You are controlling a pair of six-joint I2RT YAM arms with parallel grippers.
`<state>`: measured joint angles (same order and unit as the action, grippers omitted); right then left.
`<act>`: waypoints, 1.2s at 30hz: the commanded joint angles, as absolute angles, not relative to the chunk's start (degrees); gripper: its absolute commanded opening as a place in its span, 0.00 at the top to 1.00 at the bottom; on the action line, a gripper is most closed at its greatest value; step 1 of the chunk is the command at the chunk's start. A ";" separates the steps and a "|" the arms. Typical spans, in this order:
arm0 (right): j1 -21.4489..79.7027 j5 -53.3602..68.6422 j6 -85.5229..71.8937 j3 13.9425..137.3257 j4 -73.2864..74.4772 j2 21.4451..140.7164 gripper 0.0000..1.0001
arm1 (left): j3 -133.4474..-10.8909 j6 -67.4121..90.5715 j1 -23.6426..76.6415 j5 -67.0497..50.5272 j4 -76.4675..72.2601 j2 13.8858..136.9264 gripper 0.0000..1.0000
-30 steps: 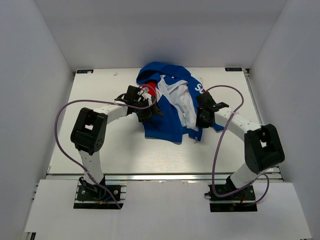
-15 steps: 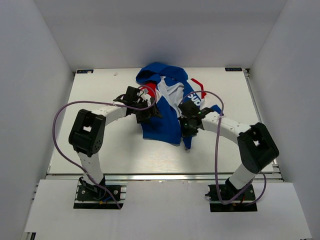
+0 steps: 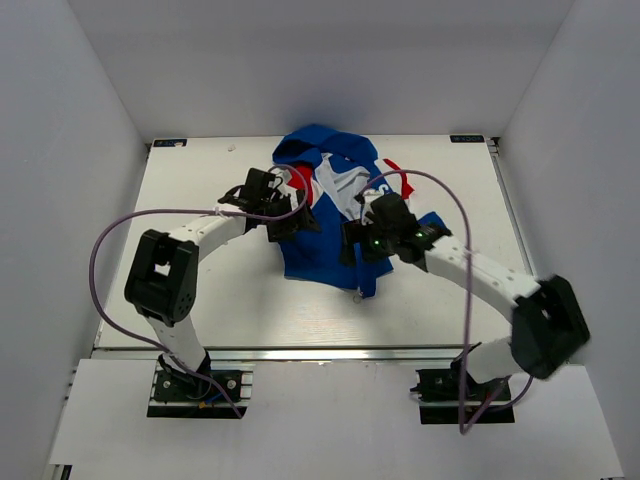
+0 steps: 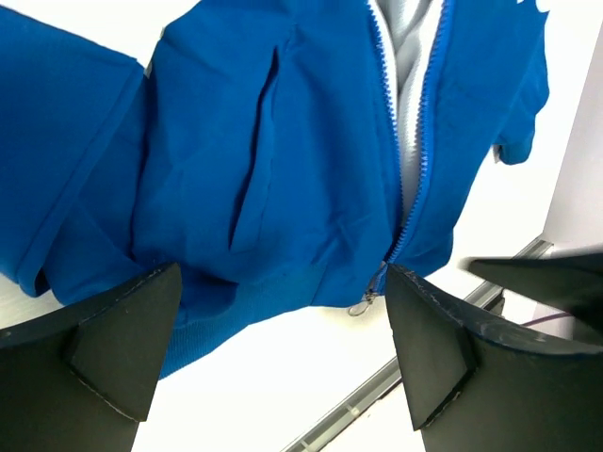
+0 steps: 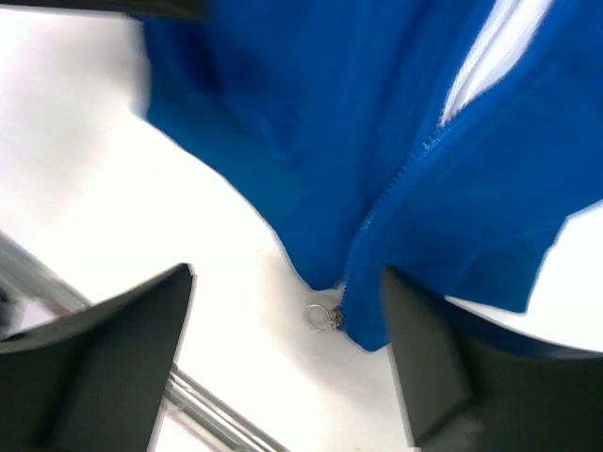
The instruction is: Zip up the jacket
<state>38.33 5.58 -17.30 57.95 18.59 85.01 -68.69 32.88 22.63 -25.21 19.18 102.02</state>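
Top external: jacket (image 3: 322,245) hood (image 3: 305,145) far, hem (image 3: 320,276) near; left end effector (image 4: 283,325), right end effector (image 5: 283,353) agape.

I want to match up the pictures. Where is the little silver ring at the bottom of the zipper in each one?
Top external: the zipper ring is small, at the near edge of the jacket, mid-table.
Left wrist: zipper ring low, right of centre, just under the blue.
Right wrist: zipper ring low, near centre, lying on the white table.
Shared landmark: the blue hem where the zipper ends.
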 commanded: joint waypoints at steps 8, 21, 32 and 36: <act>35.25 0.70 -21.09 45.96 13.16 59.15 0.11 | -67.76 31.29 22.76 -20.92 20.74 92.91 0.02; 32.70 9.40 -16.53 43.16 16.19 72.32 0.17 | -63.37 30.67 22.76 -17.23 22.24 85.69 0.02; 32.34 11.24 -15.12 42.80 10.90 83.66 0.29 | -62.75 30.59 22.76 -17.05 22.50 86.57 0.02; 32.34 12.74 -15.38 41.49 9.41 85.34 0.32 | -62.75 30.59 22.76 -17.05 22.41 87.10 0.02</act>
<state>32.58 10.52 -15.99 42.39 12.27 84.62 -63.02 31.24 22.63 -17.39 22.39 88.29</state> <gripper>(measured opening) 0.685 0.979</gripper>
